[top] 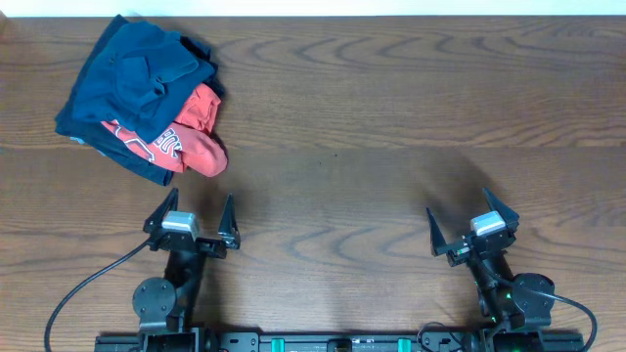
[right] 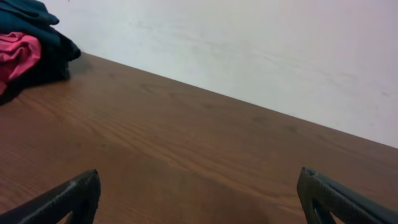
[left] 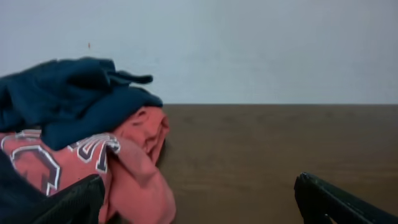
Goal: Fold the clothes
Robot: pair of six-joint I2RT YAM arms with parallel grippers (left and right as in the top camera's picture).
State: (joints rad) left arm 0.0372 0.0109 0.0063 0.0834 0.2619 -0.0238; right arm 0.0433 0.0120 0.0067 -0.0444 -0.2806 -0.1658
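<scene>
Overhead, the left gripper [top: 202, 200] and right gripper [top: 457, 200] both sit raised near the table's [top: 391, 98] near edge, each with its jaws spread wide and nothing between them. The clothes pile [top: 147, 98] lies ahead of the left gripper and a little to its left, near but not touching; from the right gripper it is well apart, far ahead and off to the left. Dark blue garments [top: 137, 68] are bunched on top of a red tee [top: 181, 142] with white lettering, whose crumpled end spills out on the side nearest the left gripper. The left wrist view shows the red tee [left: 137, 162] close in front, with the blue cloth [left: 74, 106] heaped over it; no clean hem or sleeve edge can be made out. Nothing has been folded yet. The main risk, as I judge it, is a pinch into the heap catching several layers or both garments at once, so the whole bundle drags instead of one piece coming free. A grab mid-bunch could also leave the cloth twisted when it is spread out.
</scene>
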